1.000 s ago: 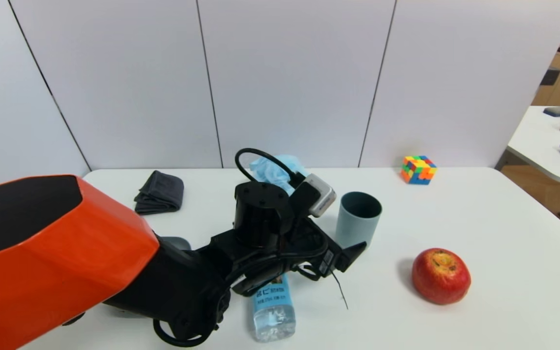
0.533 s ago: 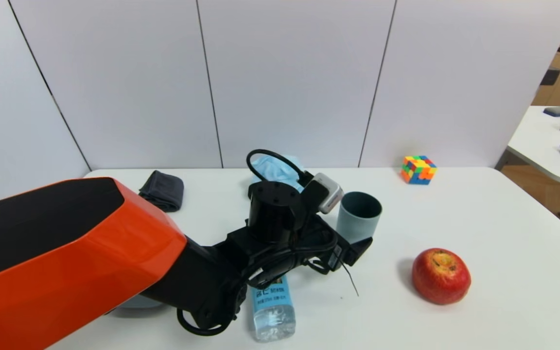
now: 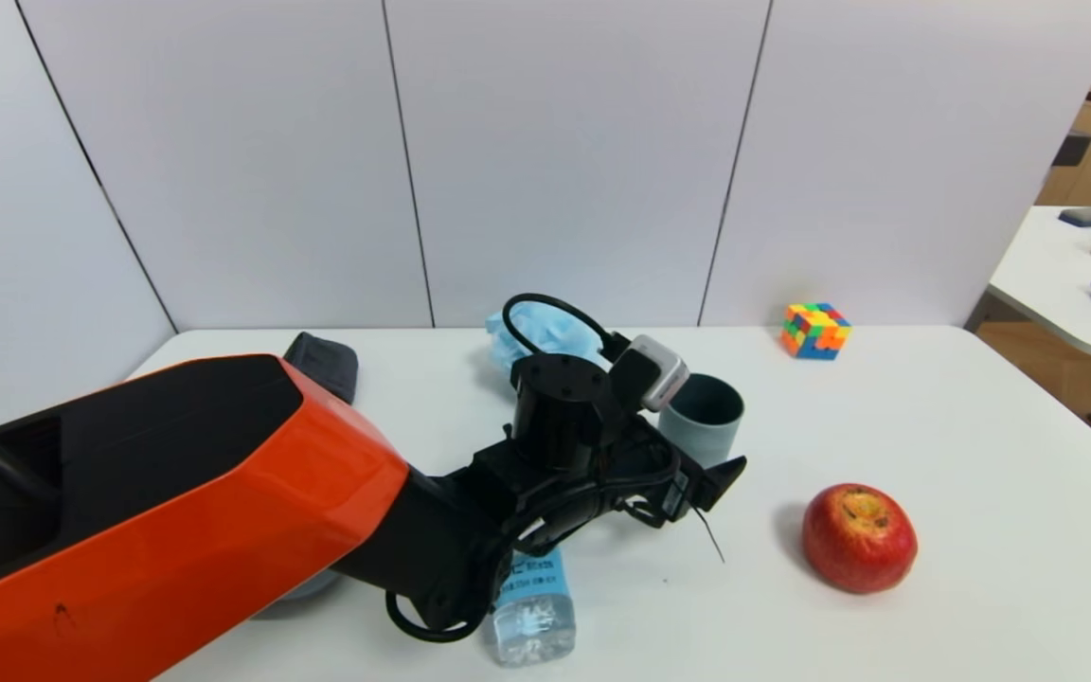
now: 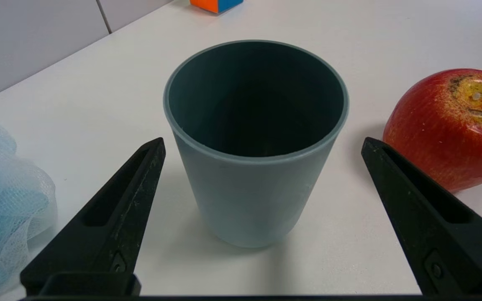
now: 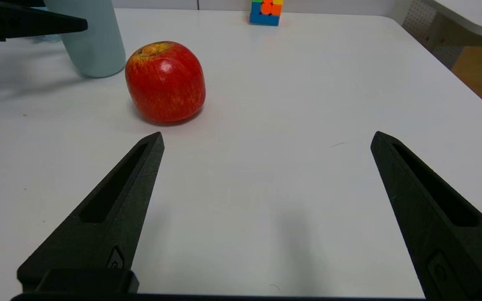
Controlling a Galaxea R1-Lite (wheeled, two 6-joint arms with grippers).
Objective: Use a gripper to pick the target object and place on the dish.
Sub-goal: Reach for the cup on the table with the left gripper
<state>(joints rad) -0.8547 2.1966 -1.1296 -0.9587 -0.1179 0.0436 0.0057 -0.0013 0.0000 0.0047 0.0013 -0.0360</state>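
Stage: pre-grasp | left gripper point(image 4: 262, 142) spread wide, flanking upright cup point(image 4: 255, 142), no contact | Remaining: grasp, lift, place on dish | right gripper point(image 5: 266, 138) wide, idle

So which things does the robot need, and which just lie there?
Needed: open left pincer, blue-green plastic cup between its jaws, grey-blue plate under the arm.
Lying about: red apple, colourful puzzle cube, clear water bottle, dark grey cloth, blue mesh puff, idle right pincer.
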